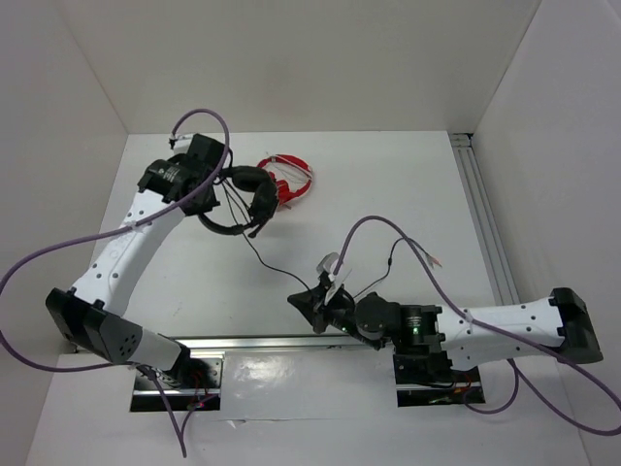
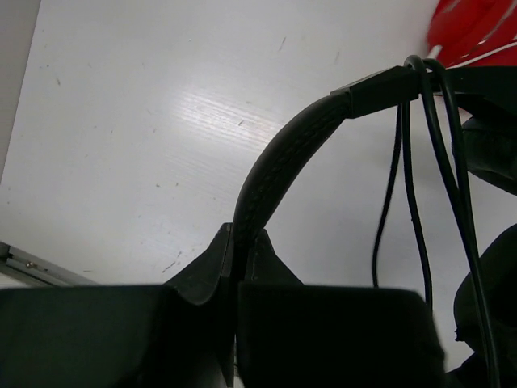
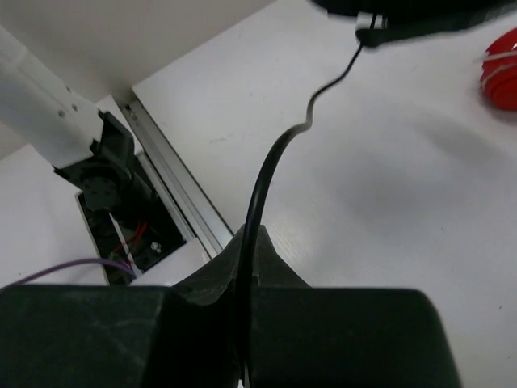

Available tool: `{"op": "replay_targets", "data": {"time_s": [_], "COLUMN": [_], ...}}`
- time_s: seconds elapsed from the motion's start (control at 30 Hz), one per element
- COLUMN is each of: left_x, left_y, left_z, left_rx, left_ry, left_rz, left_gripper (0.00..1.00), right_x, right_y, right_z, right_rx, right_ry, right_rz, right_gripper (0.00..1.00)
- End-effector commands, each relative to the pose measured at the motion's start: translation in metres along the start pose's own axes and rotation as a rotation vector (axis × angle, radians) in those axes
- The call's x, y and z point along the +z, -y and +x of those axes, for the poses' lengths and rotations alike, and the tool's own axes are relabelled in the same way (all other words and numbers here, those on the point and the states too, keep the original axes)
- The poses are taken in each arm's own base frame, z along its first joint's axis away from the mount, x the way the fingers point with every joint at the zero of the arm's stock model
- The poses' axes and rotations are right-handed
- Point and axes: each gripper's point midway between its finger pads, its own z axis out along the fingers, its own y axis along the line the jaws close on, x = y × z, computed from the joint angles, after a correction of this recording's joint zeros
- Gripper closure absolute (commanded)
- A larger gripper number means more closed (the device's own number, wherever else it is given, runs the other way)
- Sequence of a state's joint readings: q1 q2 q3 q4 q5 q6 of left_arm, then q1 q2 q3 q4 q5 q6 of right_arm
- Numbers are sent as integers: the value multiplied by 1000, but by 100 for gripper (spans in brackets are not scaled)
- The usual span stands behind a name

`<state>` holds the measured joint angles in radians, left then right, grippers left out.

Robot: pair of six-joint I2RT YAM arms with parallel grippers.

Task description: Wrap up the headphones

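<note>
Headphones point(image 1: 238, 199), black ones, are left of centre on the bench point(image 1: 408, 184) in the top view, just beside the red headphones point(image 1: 291, 180). The left hand point(image 1: 212, 189) is at them, and the cable point(image 1: 267, 260) runs to the right hand point(image 1: 303, 303) near the front edge.

In the left wrist view the left hand point(image 2: 240, 250) is clenched on the headband point(image 2: 283, 162), and cable strands hang over it.

In the right wrist view the right hand point(image 3: 249, 263) is clenched on the thin cable point(image 3: 271, 170).

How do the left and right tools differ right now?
Left tool grips the headphones by the headband; right tool grips their thin cable. Left tool works beside the red headphones; right tool is well away from them. Both are shut.
</note>
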<state>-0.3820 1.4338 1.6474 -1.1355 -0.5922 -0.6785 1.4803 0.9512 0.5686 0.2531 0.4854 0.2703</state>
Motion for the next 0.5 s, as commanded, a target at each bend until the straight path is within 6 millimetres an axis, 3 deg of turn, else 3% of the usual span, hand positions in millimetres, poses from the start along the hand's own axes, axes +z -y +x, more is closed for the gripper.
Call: {"op": "replay_targets", "data": {"time_s": [0.0,0.07,0.1,0.17,0.3,0.33,0.43,0.47], "left_x": [24,41,46,50,52,51,35,24], "left_y": [-3,3,3,12,23,33,54,60], "left_z": [-1,14,20,30,53,64,86,90], "left_rx": [-28,15,28,118,259,313,410,412], "left_ry": [42,-9,-26,-40,-61,-77,-79,-75], "left_rz": [-55,-65,-76,-72,-121,-111,-31,34], "left_gripper": [100,100,100,100,100,100,100,100], "right_x": [-9,-7,-8,-8,-15,-16,-14,-9], "right_y": [8,4,2,10,11,11,34,42], "right_z": [-26,-44,-63,-73,-126,-145,-161,-155], "right_rx": [-94,-138,-137,-205,-265,-263,-325,-353], "right_ry": [-19,-15,14,7,68,95,69,41], "right_rz": [94,108,120,173,199,206,300,328], "right_gripper": [100,100,100,100,100,100,100,100]}}
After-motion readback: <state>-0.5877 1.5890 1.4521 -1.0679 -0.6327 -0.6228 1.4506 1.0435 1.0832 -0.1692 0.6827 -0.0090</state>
